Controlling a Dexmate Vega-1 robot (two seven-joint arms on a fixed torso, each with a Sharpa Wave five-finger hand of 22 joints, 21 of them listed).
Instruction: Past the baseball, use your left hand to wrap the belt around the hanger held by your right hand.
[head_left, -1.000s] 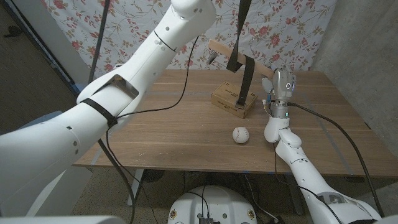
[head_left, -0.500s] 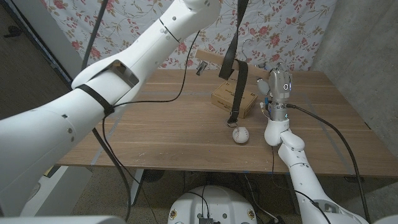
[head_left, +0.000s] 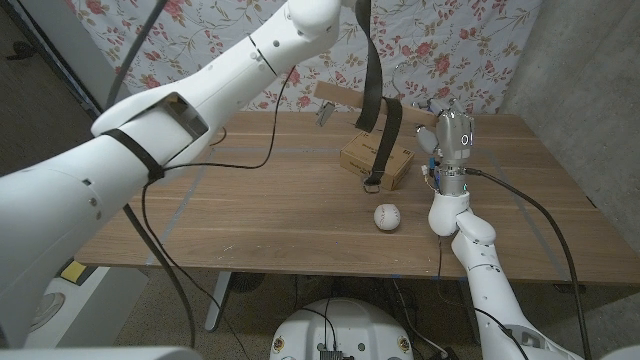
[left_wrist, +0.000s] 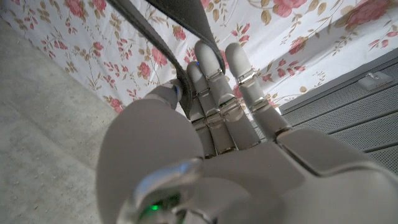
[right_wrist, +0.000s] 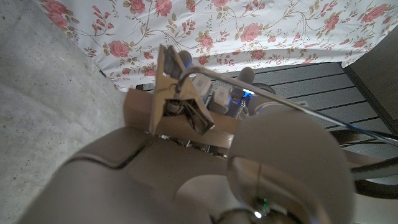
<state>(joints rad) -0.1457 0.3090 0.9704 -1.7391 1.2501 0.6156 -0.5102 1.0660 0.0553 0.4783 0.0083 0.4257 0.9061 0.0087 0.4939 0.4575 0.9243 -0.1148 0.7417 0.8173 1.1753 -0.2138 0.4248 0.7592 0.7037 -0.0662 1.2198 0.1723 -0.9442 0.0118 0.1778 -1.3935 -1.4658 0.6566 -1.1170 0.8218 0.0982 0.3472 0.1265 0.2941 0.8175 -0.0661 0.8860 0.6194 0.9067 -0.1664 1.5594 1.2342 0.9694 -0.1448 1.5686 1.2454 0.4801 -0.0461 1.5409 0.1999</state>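
Left hand (left_wrist: 211, 118) raised high, fingers gripping dark belt (head_left: 375, 80); belt drapes over wooden hanger (head_left: 345, 98) clasped in right hand (head_left: 445, 135). Baseball (head_left: 388, 216) near cardboard box (head_left: 400, 160).

Belt (head_left: 372, 70): upper end cut off by the head view's top edge; in the left wrist view both ends run out of frame.
Left hand (left_wrist: 217, 118): contact with the belt partly hidden behind the fingers (left_wrist: 208, 62).
Hanger (head_left: 345, 97): right end hidden behind the right hand (head_left: 447, 135); middle covered by the belt.
Box (head_left: 380, 158): front partly covered by the belt's hanging end.
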